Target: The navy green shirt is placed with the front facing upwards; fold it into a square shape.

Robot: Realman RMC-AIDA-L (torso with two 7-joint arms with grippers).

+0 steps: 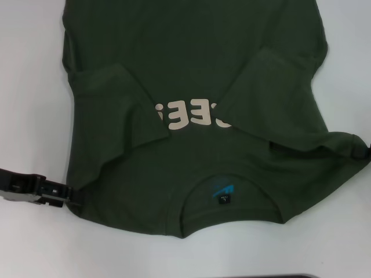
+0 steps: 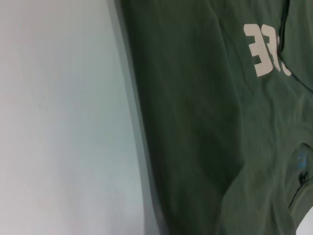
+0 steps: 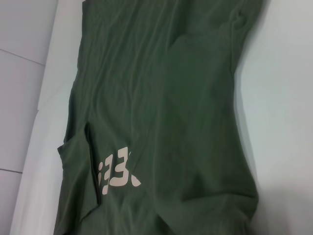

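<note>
Dark olive-green cotton T-shirt with pale block letters [image 1: 197,110] is lying front-up on the white table [image 1: 29,87], both sleeves already folded inward, collar nearest the robot.

It is looking soft, light and floppy, likely to sag and wrinkle, so pinching both shoulder corners together seems wisest. The left gripper [image 1: 74,196] is reaching in low at the near left shoulder edge, apparently clenched on the cloth; the right gripper [image 1: 366,152] is barely showing at the right shoulder, and I cannot tell its grip.

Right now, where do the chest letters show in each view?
Head: letters mid-frame, between the folded-in sleeves, upside down.
Left wrist: letters at the upper right edge.
Right wrist: letters lower left of centre.
Shared landmark: the neck label, also faintly seen in the left wrist view.
</note>
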